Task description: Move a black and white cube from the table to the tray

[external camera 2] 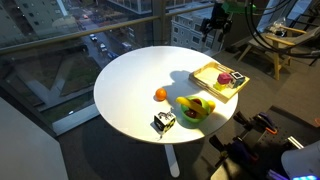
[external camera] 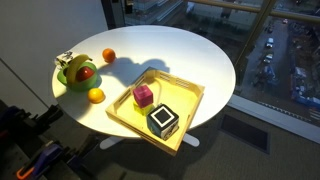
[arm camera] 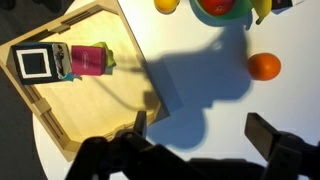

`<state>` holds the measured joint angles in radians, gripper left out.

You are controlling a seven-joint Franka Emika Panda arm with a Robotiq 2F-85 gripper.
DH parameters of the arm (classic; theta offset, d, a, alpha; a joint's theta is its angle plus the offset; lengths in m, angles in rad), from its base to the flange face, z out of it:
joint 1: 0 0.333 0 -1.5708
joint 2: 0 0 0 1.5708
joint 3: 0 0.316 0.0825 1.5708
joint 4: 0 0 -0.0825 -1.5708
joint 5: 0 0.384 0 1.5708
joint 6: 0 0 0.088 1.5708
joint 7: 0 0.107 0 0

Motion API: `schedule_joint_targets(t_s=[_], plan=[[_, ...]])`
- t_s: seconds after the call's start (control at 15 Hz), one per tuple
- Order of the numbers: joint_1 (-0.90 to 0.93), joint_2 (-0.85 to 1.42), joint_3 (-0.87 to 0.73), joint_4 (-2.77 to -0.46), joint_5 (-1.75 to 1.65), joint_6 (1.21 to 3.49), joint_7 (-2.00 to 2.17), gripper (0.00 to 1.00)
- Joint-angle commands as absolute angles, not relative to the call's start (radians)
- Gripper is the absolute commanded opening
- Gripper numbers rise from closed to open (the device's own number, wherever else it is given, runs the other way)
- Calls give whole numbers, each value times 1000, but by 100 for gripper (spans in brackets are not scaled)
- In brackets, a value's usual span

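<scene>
**Fig. Cube in the tray, gripper empty above the table**

The black and white cube [external camera: 163,122] sits inside the tray [external camera: 178,98], in its near corner, flat on the yellowish floor. The magenta cube [external camera: 143,95] stands just beside it, farther in. The tray rests on the near right part of the table [external camera: 190,50].

In the wrist view my gripper [arm camera: 203,128] hangs high over bare tabletop to the right of the tray. Its fingers [arm camera: 266,131] are spread wide with nothing between them.

In an exterior view, a second patterned cube [external camera 2: 164,122] stands on the table near its edge. It is just left of the green bowl [external camera 2: 196,116], with an orange [external camera 2: 160,94] beyond it.

I judge the placing step done: one such cube lies in the tray and I hold nothing. What remains calls only for keeping the arm clear of the tray rim. Were the second cube wanted too, I would have to cross over the bowl. I would then descend with the fingers wide, squared to its faces.
</scene>
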<state>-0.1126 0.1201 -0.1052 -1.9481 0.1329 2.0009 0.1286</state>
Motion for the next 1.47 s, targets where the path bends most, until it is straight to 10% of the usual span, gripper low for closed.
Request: schedule_joint_targets(t_s=[0.0, 1.4], plan=[[-103, 83, -100, -1911, 104, 1925, 109, 100], [-81, -24, -68, -1821, 27, 1860, 53, 100]])
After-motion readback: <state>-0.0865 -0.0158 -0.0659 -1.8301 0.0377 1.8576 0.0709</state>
